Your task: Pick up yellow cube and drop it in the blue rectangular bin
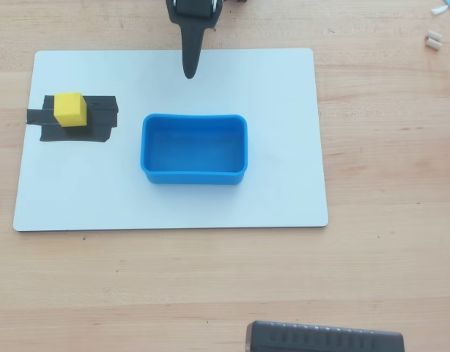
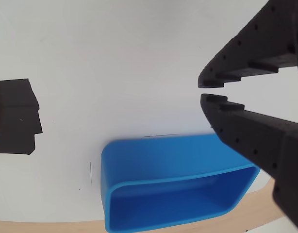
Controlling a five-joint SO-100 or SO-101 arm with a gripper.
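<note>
Overhead view: yellow cube sits left of blue rectangular bin; fingers nearly closed, empty

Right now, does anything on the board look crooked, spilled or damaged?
Nothing much. The cube sits on a ragged patch of black tape, the bin is upright and empty, and the end effector holds nothing.

White board with black tape on wooden table.
</note>
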